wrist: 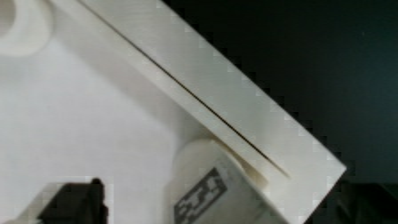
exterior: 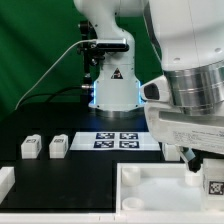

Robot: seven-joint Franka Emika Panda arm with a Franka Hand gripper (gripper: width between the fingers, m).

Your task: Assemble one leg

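Observation:
My gripper point(exterior: 203, 166) hangs low over the right-hand corner of the large white panel point(exterior: 150, 190), at the exterior view's lower right. A white leg point(exterior: 214, 186) with a black-and-white tag stands right under it at that corner. In the wrist view the leg point(wrist: 210, 185) sits against the panel's rim point(wrist: 214, 95), between the jaws of the gripper point(wrist: 214, 208). One dark finger point(wrist: 71, 202) shows, clearly apart from the leg; the other is lost against the dark table. Two more legs point(exterior: 31, 147) point(exterior: 59, 147) lie on the table at the exterior view's left.
The marker board point(exterior: 121, 139) lies behind the panel, in front of the robot's base point(exterior: 112, 92). A white part point(exterior: 5, 181) sits at the lower left edge of the exterior view. The table is black.

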